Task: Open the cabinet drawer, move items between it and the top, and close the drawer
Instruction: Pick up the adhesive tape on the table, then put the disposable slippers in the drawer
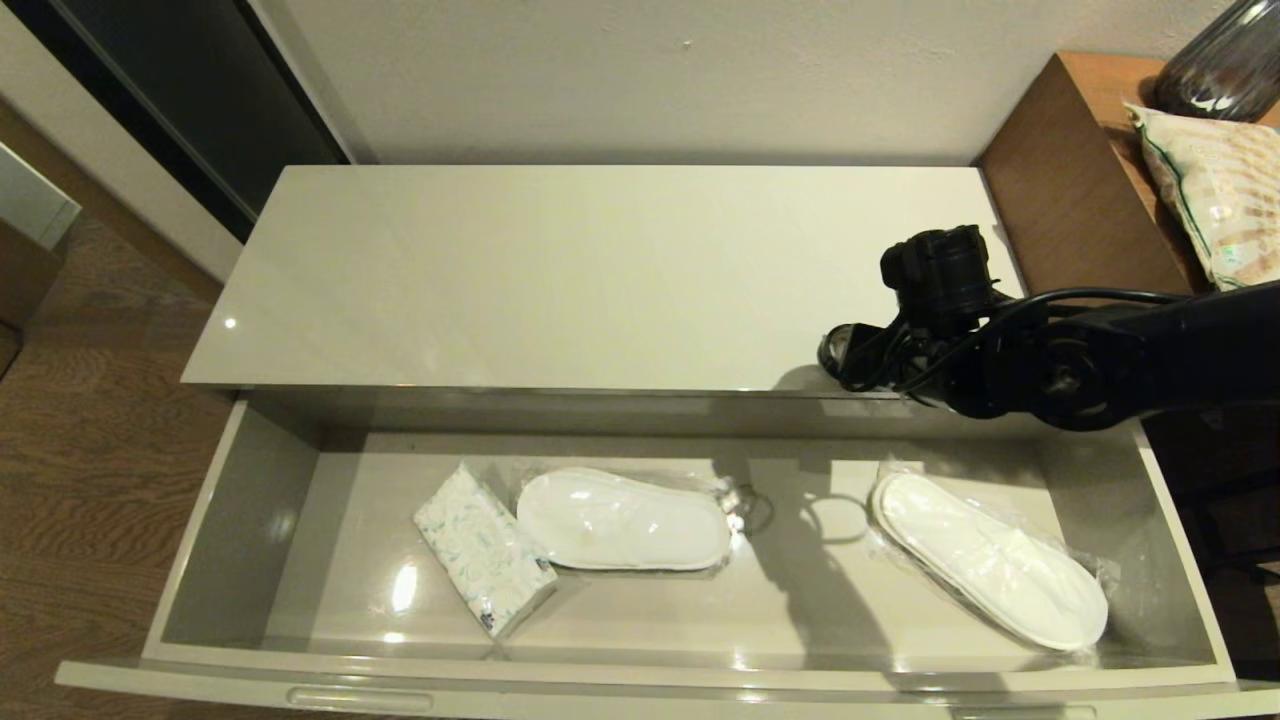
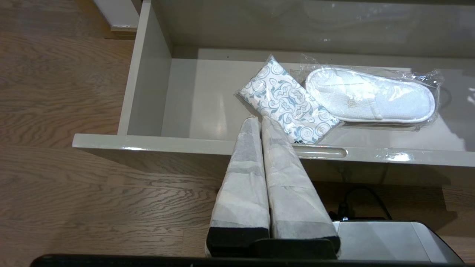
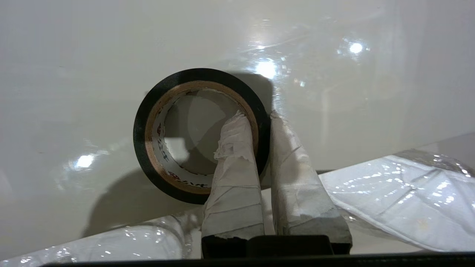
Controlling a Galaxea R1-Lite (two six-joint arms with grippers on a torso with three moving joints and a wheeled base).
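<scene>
The right hand pinched the wall of the tape roll, one finger inside the core, one outside. The roll sat on the cabinet top at its 4 o'clock corner. The drawer stood open, with the tissue pack at 9 o'clock of two wrapped slippers. The left hand was pressed together near the drawer front.
</scene>
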